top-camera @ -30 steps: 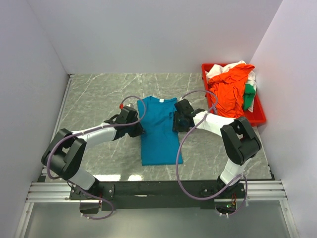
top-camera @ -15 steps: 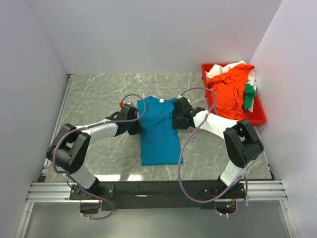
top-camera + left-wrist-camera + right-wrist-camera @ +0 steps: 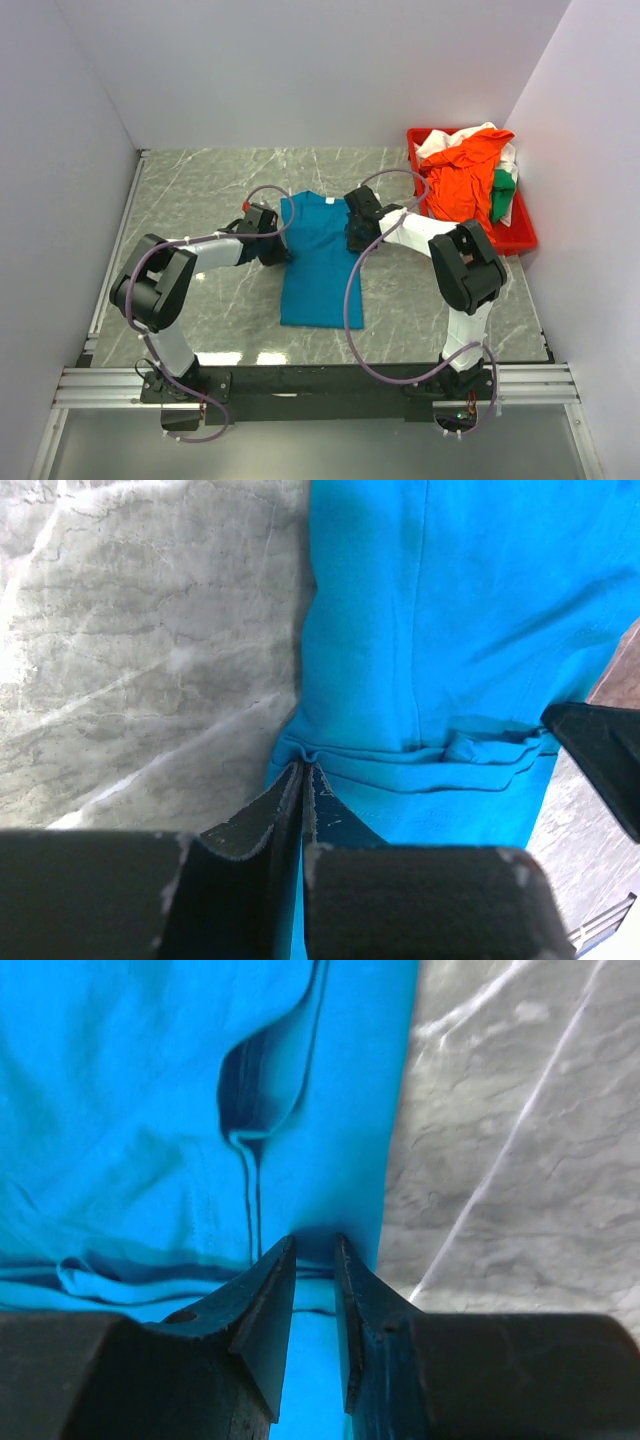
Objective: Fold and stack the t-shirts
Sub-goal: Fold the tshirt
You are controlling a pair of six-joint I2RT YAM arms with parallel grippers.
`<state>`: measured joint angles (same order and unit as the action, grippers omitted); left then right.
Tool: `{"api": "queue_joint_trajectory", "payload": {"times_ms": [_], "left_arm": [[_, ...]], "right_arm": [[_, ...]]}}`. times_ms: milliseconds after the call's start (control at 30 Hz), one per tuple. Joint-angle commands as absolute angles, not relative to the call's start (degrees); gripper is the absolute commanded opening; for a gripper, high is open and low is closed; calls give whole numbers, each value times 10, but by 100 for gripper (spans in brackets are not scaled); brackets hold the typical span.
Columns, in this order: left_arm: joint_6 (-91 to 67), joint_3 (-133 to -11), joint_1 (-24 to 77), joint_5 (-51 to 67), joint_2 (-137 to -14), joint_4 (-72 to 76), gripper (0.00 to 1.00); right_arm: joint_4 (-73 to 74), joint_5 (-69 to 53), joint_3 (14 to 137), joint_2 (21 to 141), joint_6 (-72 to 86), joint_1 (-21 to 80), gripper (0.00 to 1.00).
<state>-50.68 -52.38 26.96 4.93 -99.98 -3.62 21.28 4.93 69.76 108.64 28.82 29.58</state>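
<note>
Soft teal-blue cloth t-shirt (image 3: 320, 270) lay flat on grey marbled bench (image 3: 200, 190). It spread ahead and right of left tool (image 3: 303, 767), tips pressed together pinching its edge; ahead and left of right tool (image 3: 315, 1245), tips narrowly parted astride its edge.
</note>
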Motion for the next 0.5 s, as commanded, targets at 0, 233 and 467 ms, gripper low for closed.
{"api": "queue_joint_trajectory", "payload": {"times_ms": [0, 233, 467], "left_arm": [[-489, -528, 265, 40, -1012, -43, 9], [-472, -547, 256, 28, -953, -83, 19], [-479, -502, 263, 69, -855, -84, 29]], "right_arm": [[221, 62, 713, 1092, 280, 281, 30], [232, 61, 706, 1047, 279, 261, 31], [214, 16, 626, 911, 297, 272, 33]]}}
